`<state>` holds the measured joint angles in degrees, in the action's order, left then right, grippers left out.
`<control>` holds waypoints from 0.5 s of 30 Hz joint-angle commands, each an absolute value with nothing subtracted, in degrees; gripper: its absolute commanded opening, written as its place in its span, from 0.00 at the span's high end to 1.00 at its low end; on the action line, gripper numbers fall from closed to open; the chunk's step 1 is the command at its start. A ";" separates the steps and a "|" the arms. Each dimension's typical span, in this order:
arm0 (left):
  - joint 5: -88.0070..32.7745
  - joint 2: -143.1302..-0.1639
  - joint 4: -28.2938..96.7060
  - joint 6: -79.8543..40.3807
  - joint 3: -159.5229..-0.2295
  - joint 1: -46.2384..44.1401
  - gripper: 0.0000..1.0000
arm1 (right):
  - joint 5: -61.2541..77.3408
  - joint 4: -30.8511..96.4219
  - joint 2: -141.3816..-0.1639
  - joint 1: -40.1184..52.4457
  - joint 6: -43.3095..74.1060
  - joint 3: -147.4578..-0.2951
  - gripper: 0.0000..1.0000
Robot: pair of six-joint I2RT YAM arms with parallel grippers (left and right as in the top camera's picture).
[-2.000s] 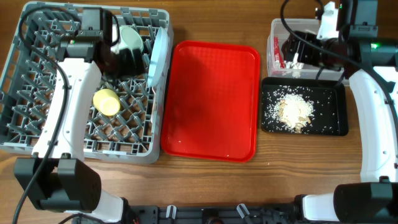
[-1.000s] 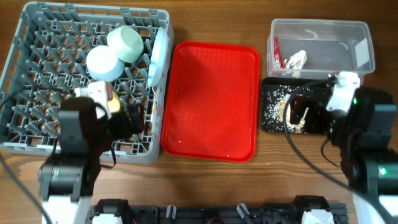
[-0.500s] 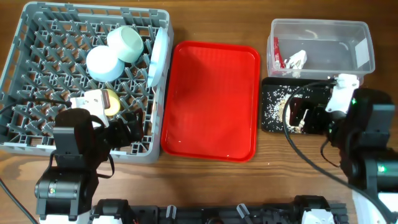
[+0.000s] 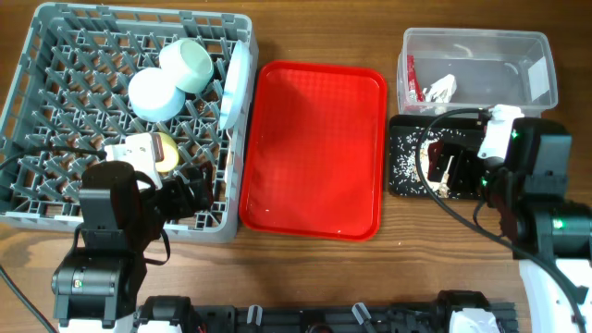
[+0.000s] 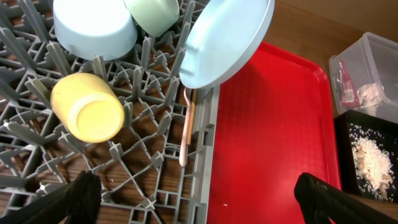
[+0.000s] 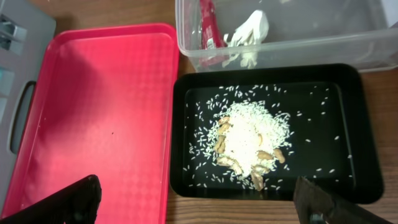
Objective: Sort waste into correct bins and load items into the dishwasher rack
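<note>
Left of the red tray (image 4: 314, 148), the rack (image 4: 55, 111) is loaded with a mint plate (image 5: 227, 40) on edge, two pale bowls (image 5: 93, 28) and a yellow cup (image 5: 87, 115). Right of it, wrapper (image 6: 208, 28) and napkin (image 6: 249, 31) are seen in the tub (image 6: 348, 46), rice (image 6: 252, 134) in the black tray (image 6: 348, 180). Left hand (image 5: 199, 190) and right hand (image 6: 196, 193) are spread open, empty.

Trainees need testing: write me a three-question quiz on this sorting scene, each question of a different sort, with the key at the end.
1. True or false: the red snack wrapper and napkin lie in the clear tub.
2. The rice lies in: A the black tray; B the red serving tray; C the wooden table.
3. Fill in: the yellow cup sits in the ____.
Key: 1 true; 2 A; 3 dishwasher rack.
</note>
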<state>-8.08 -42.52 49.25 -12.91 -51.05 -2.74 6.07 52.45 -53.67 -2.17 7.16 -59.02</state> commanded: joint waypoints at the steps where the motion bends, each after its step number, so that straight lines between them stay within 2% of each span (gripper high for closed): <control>1: -8.95 -42.44 49.15 -12.23 -50.63 -2.90 0.00 | 4.93 45.58 -47.40 -2.20 6.13 -55.24 0.00; 2: -8.95 -42.44 49.15 -12.23 -50.63 -2.90 0.00 | 4.95 38.96 -42.92 -2.20 6.04 -50.28 0.00; 15: -8.95 -42.44 49.15 -12.23 -50.63 -2.90 0.00 | 7.29 6.57 -17.80 -1.98 6.15 -20.71 0.00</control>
<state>-8.10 -42.52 49.28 -12.91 -50.94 -2.74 6.24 11.51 -22.87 -2.17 6.72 -25.89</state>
